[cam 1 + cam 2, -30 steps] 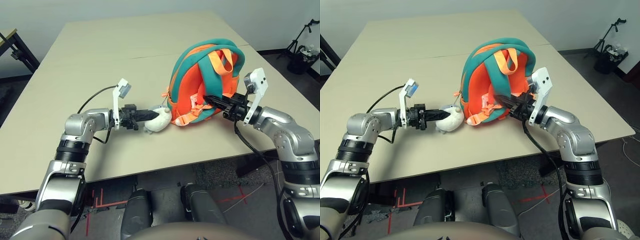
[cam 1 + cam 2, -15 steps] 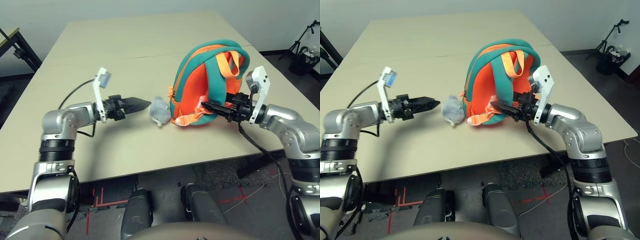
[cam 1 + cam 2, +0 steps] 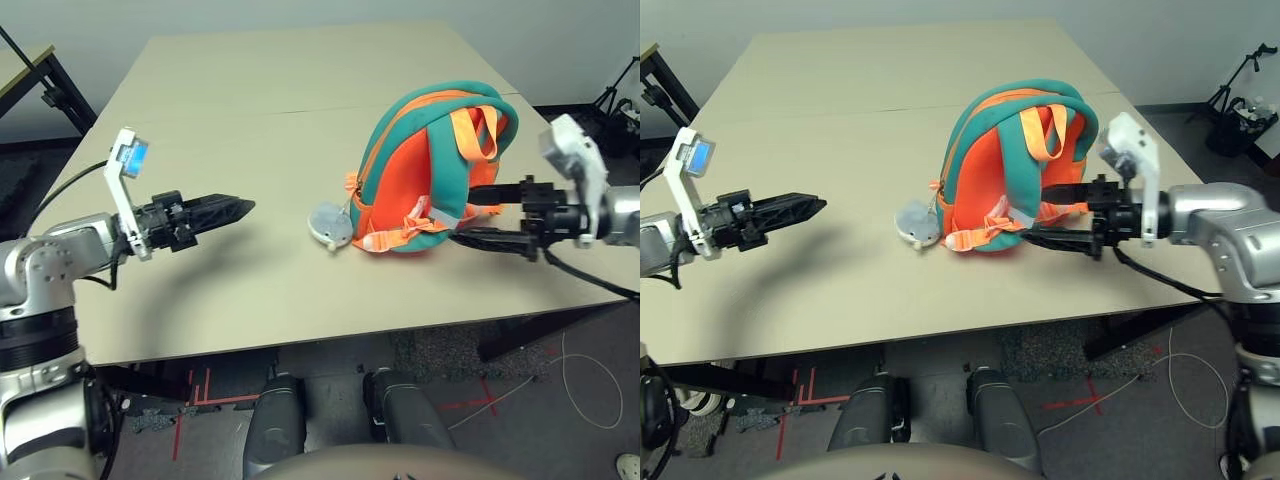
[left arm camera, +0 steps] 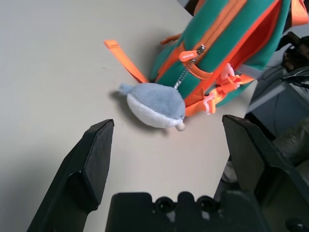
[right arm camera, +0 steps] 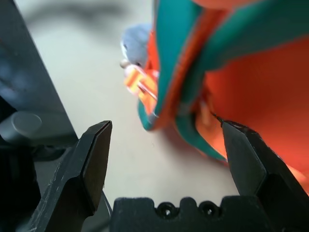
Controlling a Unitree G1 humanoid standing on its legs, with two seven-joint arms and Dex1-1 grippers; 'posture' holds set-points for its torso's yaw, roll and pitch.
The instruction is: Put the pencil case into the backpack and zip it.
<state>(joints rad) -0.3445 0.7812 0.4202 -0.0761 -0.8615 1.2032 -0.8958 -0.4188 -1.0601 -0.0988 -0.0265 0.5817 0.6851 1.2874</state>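
My left gripper [image 3: 240, 208] is hovering above the table [image 3: 250, 110] with its fingers spread wide and holding nothing; through my left wrist camera I am seeing the two black fingers [image 4: 91, 159] standing well apart. Straight ahead of its tips, a clear gap away, the grey-white plush charm [image 3: 330, 224] is lying on the tabletop, hanging by a short chain from an orange zipper pull [image 4: 188, 55]. Just beyond the charm the backpack [image 3: 425, 165] is sitting upright, teal and orange, its orange straps [image 3: 470, 130] facing my side.

My right gripper [image 3: 470, 215] is pointing in at the backpack from the opposite side (my two claws are facing each other across it), its fingers also splayed open and empty. One finger is reaching level beside the bag's teal side, the other lower, near the bag's base; I cannot tell whether either is touching the fabric. From my right wrist camera the bag's orange panel and teal edge are sitting close in front of the fingers [image 5: 91, 159].

I am not finding the pencil case anywhere around either claw.
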